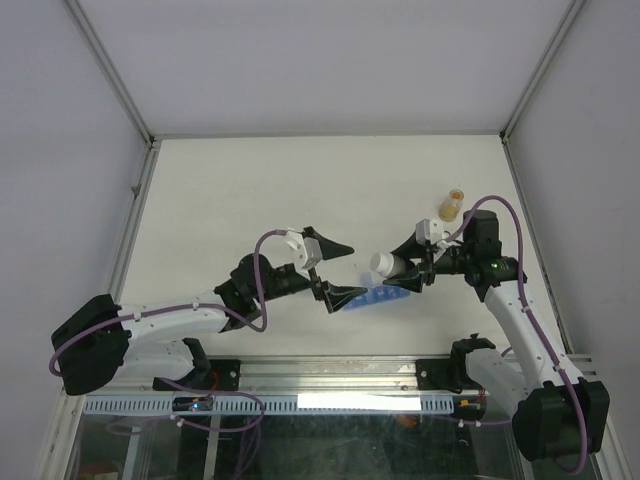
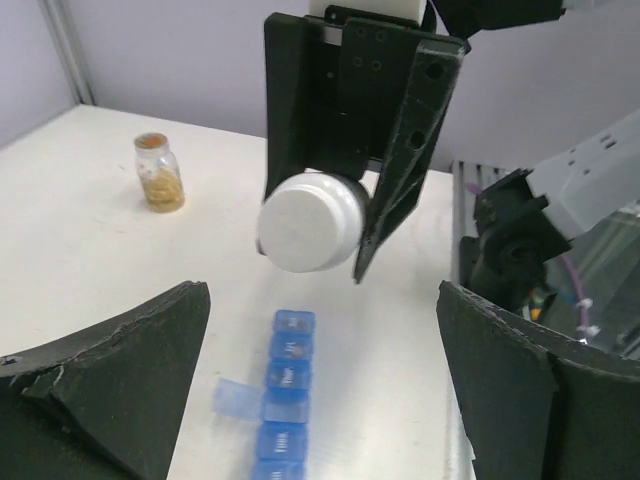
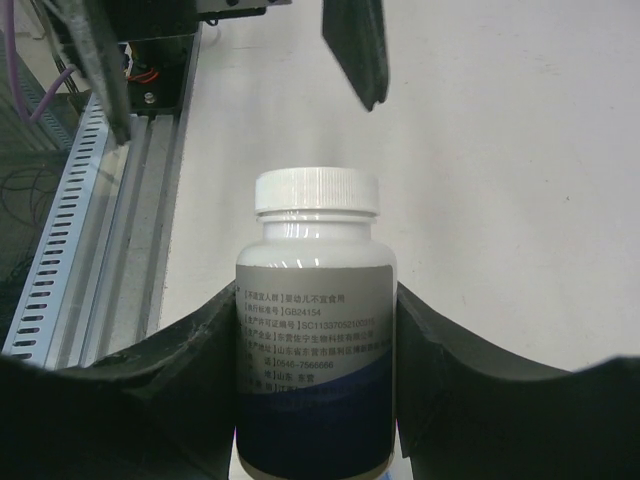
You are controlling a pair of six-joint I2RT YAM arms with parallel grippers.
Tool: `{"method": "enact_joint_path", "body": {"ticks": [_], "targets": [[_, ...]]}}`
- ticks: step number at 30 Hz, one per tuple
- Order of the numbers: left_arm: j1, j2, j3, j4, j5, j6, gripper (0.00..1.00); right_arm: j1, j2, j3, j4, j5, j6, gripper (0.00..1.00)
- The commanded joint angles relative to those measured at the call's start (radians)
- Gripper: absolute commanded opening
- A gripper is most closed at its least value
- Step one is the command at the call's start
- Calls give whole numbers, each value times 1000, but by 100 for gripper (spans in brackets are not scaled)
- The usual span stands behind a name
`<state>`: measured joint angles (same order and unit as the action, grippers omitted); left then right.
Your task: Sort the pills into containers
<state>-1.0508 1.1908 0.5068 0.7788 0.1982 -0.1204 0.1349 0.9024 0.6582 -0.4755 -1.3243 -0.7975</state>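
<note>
The containers are one translucent-blue strip of cells (image 2: 284, 405) lying on the table, also in the top view (image 1: 385, 297). One cell's lid (image 2: 236, 399) is flipped open to the back. Tan specks sit in two far cells; I cannot tell whether they are pills. My left gripper (image 2: 320, 292) (image 1: 343, 272) is open and empty, hovering over the strip's left end. My right gripper (image 3: 317, 296) (image 1: 398, 268) is shut on a white capped bottle (image 3: 315, 330) (image 1: 383, 264), held on its side above the strip with its cap (image 2: 308, 222) facing the left gripper.
A small amber-tan jar (image 1: 452, 205) (image 2: 158, 172) stands upright behind the right arm. The metal rail (image 3: 95, 230) runs along the table's near edge. Both left gripper fingers show beyond the bottle in the right wrist view.
</note>
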Motion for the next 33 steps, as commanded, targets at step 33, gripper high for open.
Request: {"method": "enact_joint_path", "body": {"ticks": [33], "targets": [[173,305,364,-135,565,276,62,-3,-2,39,23,-20,-25,0]]}}
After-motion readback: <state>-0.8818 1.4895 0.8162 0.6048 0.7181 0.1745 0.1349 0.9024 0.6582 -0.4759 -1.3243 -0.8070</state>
